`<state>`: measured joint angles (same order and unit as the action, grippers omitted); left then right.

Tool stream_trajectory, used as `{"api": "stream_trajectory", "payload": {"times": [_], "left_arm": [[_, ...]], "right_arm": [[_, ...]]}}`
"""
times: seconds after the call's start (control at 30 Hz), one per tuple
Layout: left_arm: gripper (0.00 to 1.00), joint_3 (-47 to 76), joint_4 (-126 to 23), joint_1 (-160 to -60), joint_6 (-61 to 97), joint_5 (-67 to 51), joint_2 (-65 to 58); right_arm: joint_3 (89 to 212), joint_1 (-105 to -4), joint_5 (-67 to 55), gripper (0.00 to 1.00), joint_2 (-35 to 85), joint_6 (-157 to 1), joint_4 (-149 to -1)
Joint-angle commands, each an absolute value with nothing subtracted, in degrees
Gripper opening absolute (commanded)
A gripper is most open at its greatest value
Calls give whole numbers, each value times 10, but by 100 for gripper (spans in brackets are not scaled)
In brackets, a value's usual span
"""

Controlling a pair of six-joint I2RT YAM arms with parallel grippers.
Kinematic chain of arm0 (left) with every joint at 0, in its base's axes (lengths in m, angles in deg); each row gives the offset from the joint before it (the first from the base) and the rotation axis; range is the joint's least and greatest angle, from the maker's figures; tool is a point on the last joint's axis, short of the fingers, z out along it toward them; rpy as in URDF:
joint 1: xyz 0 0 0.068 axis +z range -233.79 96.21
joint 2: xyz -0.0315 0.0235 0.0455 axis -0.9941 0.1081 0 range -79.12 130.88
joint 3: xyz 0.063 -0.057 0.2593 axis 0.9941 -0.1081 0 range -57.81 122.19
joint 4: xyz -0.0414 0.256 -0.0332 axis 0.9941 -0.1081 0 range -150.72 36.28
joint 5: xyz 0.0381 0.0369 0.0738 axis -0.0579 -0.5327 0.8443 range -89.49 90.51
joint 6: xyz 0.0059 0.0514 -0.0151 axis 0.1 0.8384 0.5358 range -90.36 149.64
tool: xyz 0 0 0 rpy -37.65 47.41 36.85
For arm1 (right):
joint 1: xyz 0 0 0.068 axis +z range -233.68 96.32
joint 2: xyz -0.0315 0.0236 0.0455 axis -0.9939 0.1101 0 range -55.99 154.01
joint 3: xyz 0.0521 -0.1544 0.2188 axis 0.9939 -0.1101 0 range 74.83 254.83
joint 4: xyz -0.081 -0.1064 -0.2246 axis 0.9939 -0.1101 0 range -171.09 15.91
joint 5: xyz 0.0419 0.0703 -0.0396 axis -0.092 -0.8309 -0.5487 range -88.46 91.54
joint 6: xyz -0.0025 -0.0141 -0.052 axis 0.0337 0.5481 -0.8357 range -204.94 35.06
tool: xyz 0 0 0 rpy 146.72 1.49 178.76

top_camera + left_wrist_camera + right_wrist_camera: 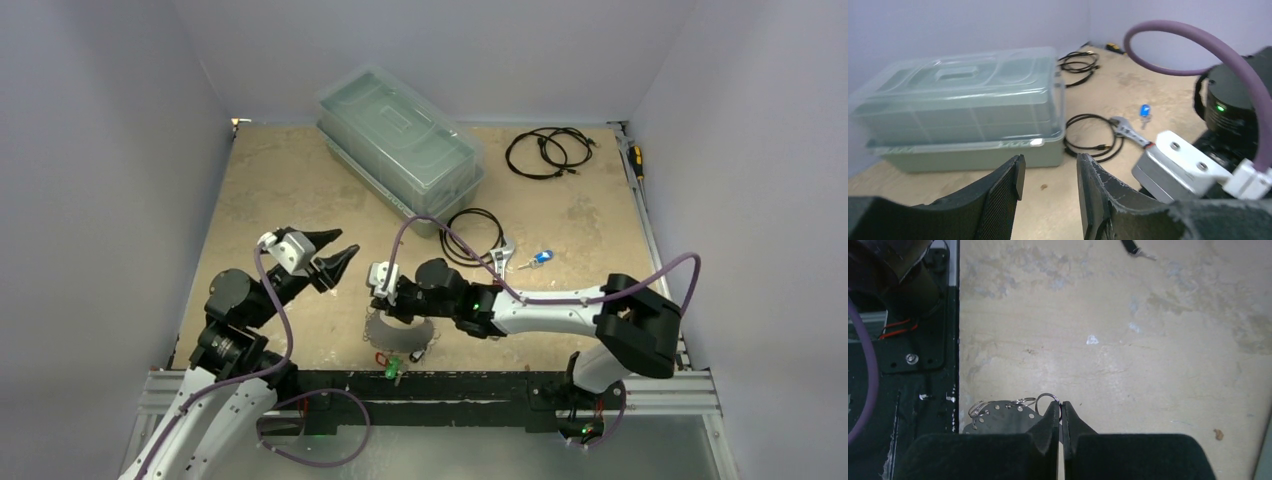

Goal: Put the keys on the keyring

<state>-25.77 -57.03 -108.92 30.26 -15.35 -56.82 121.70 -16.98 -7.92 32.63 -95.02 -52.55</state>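
Observation:
The keyring (998,416) is a flat grey perforated piece fringed with small wire rings, held up off the table near the table's near edge (402,334). My right gripper (1061,408) is shut on one small ring (1044,397) at its rim, and it hangs over the keyring in the top view (390,308). A red-tagged key (381,358) and a green-tagged key (392,371) lie just in front of the keyring. A blue-tagged key (541,258) (1145,111) lies farther right. My left gripper (328,257) (1050,172) hovers open to the left of the keyring, with nothing between its fingers.
A clear lidded plastic box (400,145) (963,105) stands at the back centre. A black coiled cable (474,236) and an adjustable wrench (1128,132) lie beside the blue-tagged key. Another cable coil (548,152) lies at the back right. The black base rail (913,355) runs along the near edge.

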Motion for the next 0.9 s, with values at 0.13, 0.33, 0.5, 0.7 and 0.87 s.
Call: {"api": "stream_trajectory", "payload": {"times": [0.13,0.33,0.5,0.7,0.87], "left_arm": [[42,-246,-486,-1086,244,-374,-540],[40,-251,-449,-1086,214,-448,-522],[36,-260,-416,-1087,190,-483,-511],[33,-281,-350,-1087,136,-523,-488],[33,-288,-322,-1088,109,-531,-460]], "right_arm": [[1175,-159,-16,0,214,-963,-463],[1149,-157,3,0,144,-972,-461],[1130,-157,13,0,102,-972,-449],[1127,-157,29,0,69,-974,-450],[1140,-156,38,0,45,-982,-472]]}}
